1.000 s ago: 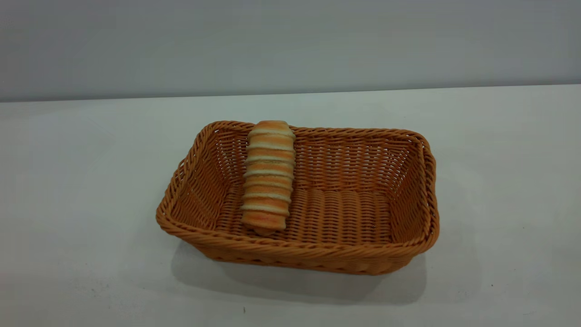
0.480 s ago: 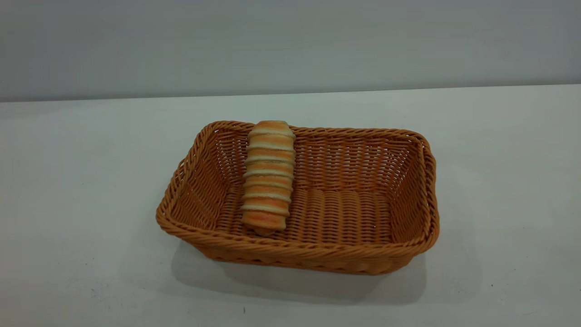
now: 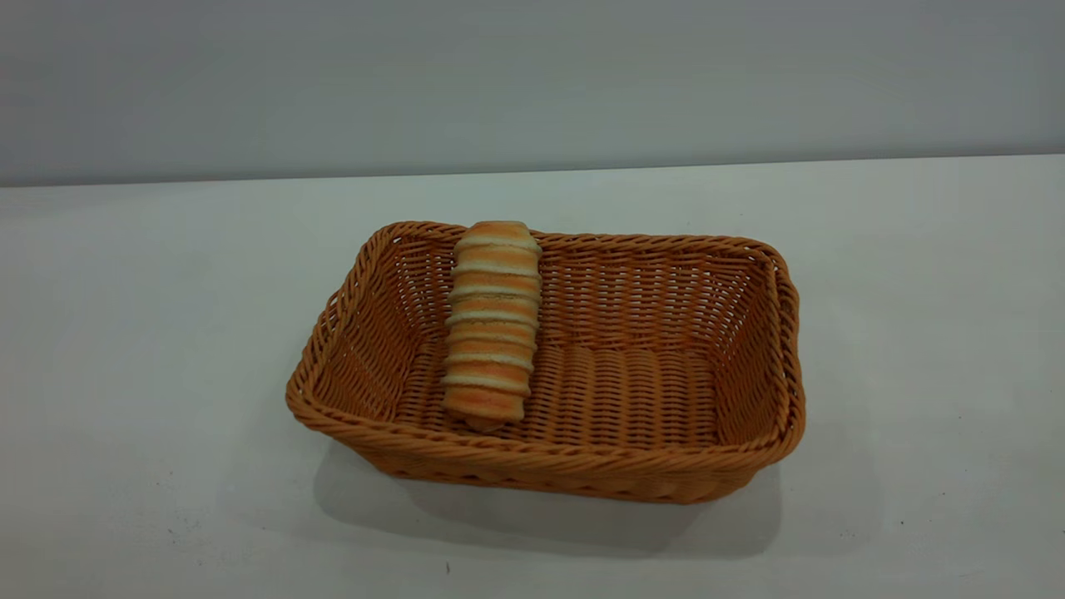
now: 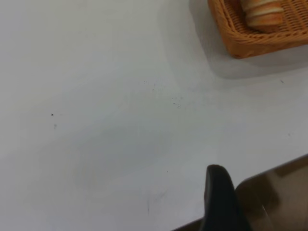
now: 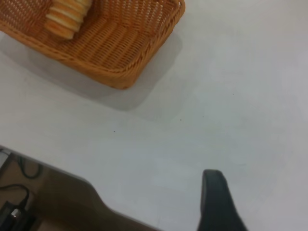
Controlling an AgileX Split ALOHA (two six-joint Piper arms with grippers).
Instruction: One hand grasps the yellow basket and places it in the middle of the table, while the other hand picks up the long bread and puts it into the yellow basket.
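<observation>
Long bread (image 3: 491, 320) leans lengthwise front-to-back in yellow basket (image 3: 753, 453); tool states unclear.

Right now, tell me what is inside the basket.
Only the bread lies in the basket, left of middle, its far end on the back rim. The weave beneath it is hidden.

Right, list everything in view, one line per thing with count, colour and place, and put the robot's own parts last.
yellow basket: one, orange-tan wicker, standing near the middle of the table.
long bread: one, orange-brown with cream ridges, inside the basket toward its left end, lower end on the basket floor, upper end leaning on the far rim.
table: one, white with a few small dark specks, under the basket.
wall: one, grey, behind the table.
cables: dark, below the table's near edge, in the right wrist view.
left gripper: one black finger showing, over the table's near edge.
right gripper: one black finger showing, over bare table.
</observation>
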